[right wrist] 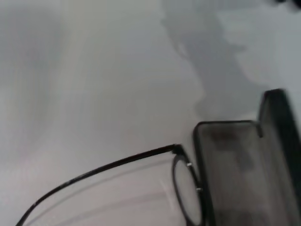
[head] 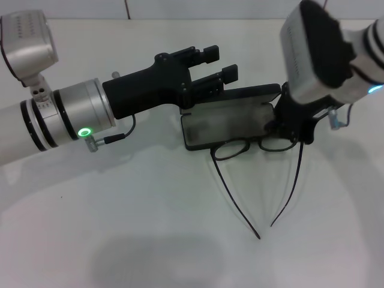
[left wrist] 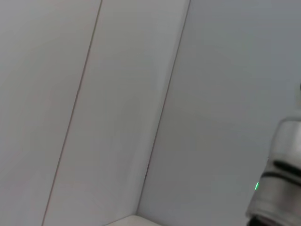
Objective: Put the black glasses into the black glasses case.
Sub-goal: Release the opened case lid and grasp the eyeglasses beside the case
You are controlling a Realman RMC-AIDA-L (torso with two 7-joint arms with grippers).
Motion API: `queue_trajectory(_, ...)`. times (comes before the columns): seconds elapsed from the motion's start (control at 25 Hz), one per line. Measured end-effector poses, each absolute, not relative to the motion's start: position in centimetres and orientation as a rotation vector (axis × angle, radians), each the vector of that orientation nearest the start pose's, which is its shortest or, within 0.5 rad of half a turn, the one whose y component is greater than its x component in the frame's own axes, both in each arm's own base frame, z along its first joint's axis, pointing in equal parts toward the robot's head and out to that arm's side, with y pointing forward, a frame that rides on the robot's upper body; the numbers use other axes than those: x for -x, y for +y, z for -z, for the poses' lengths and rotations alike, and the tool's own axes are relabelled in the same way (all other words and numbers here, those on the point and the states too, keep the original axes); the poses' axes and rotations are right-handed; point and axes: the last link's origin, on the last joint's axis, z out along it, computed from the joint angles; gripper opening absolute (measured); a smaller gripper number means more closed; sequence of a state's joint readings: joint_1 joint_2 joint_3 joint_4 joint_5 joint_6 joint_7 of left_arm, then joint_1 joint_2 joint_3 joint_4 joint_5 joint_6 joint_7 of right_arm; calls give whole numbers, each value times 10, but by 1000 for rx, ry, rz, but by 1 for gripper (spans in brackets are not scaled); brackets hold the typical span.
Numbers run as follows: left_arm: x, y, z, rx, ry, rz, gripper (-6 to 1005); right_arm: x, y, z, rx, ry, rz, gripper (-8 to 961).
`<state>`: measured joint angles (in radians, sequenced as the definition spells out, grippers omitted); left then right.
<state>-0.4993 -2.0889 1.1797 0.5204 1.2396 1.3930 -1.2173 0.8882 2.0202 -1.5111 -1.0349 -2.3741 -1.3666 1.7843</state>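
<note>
We saw the thin black-framed glasses (head: 255,146) touching the open flat black hinged case (head: 225,123) (grey-lined) mid-table; left gripper (head: 217,65) spread wide, right gripper's (head: 294,123) grip unclear.

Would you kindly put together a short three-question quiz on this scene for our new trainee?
1. True or false: the black glasses already lie inside the black glasses case.
2. Which gripper is down at the glasses: A) the left gripper, B) the right gripper?
3. Fill in: the case lid stands ____ (open/shut).

Key:
1. False: the frame rests at the case's front edge, with the temple arms spread out on the white table.
2. B; the left gripper hovers by the case's far left side.
3. Open, grey lining showing.
</note>
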Motion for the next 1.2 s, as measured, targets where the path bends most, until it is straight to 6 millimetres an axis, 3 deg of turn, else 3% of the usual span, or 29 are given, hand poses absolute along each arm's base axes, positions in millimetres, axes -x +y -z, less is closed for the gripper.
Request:
queue_trajectory(0.12, 210, 340, 31, 2521, -566, 1165, 623, -117, 393, 18, 2945, -286, 384, 58)
queue_trajectory(0.24, 208, 337, 29, 2534, -544, 1190, 623, -121, 386, -1, 2938, -266, 216, 42)
queue_trajectory(0.36, 207, 336, 25, 2542, -524, 1206, 623, -131, 381, -9, 2912, -255, 167, 26)
queue_trajectory(0.76, 200, 343, 23, 2554, -497, 1210, 623, -120, 389, 25, 2967, -200, 393, 16)
queue_trajectory(1.08, 199, 343, 24, 2567, -492, 1198, 623, -116, 389, 41, 2993, -247, 443, 382)
queue_trajectory(1.2, 200, 343, 24, 2568, -495, 1195, 623, -121, 387, 53, 2975, -292, 484, 415)
